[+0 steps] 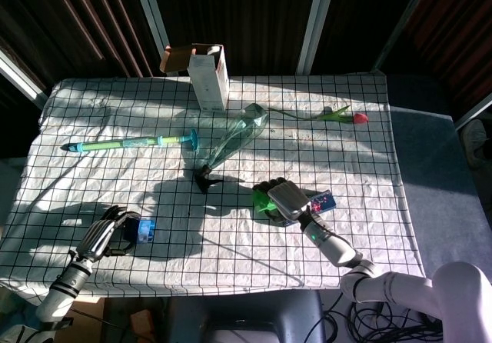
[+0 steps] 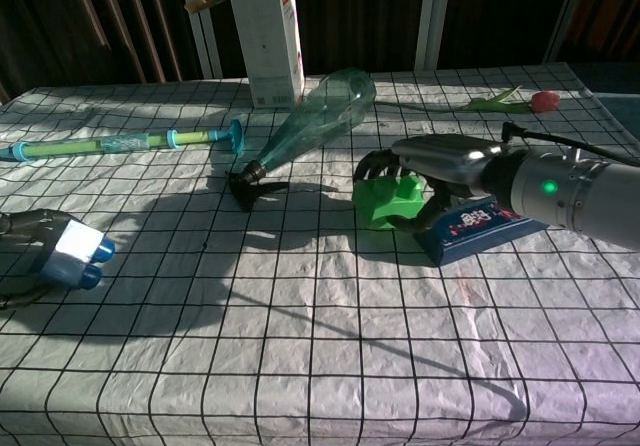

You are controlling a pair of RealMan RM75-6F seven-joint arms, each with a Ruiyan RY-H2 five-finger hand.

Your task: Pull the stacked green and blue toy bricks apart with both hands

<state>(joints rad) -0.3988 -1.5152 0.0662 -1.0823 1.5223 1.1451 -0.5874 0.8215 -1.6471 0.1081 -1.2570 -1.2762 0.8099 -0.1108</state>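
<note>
The two bricks are apart, each low at the checked cloth. The blue brick [image 1: 143, 230] [image 2: 73, 256] sits at the front left, and my left hand [image 1: 102, 236] [image 2: 22, 232] holds it from the left side. The green brick [image 1: 264, 201] [image 2: 389, 199] rests right of centre. My right hand [image 1: 284, 198] [image 2: 437, 158] grips it from above and from the right, fingers curled over its top. The hand hides the brick's right side.
A dark blue box [image 1: 324, 201] [image 2: 488, 224] lies right against the right hand. A clear bottle [image 1: 235, 137] [image 2: 322, 118] with a black spray head lies mid-table. Further back are a white carton [image 1: 208, 74], a green-blue stick [image 1: 129, 141] and a red flower [image 1: 344, 115].
</note>
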